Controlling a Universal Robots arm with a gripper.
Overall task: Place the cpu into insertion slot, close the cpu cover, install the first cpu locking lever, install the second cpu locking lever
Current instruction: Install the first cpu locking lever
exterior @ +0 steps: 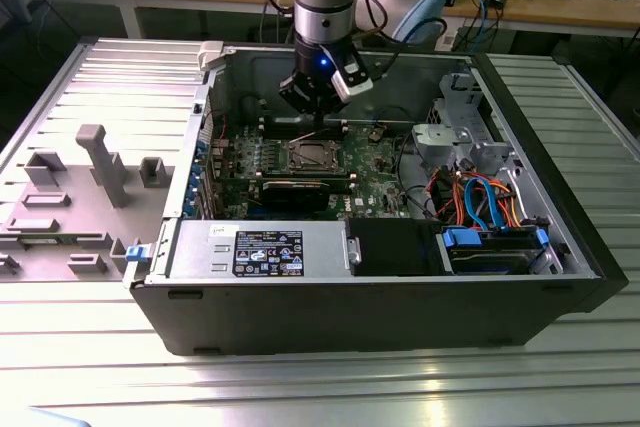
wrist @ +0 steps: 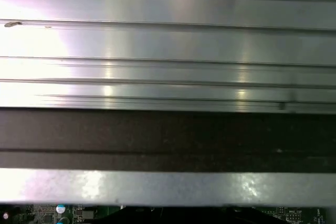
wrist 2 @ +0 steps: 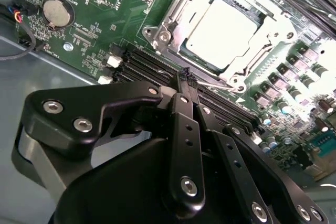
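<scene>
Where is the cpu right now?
The cpu sits in the insertion slot on the green board, framed by the cpu cover, just beyond the gripper.

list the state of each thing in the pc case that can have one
cpu: seated in the insertion slot
cpu cover: closed down around the cpu
gripper: shut, holding nothing, tips above the memory slots beside the socket
computer case: side panel off, inside exposed
</scene>
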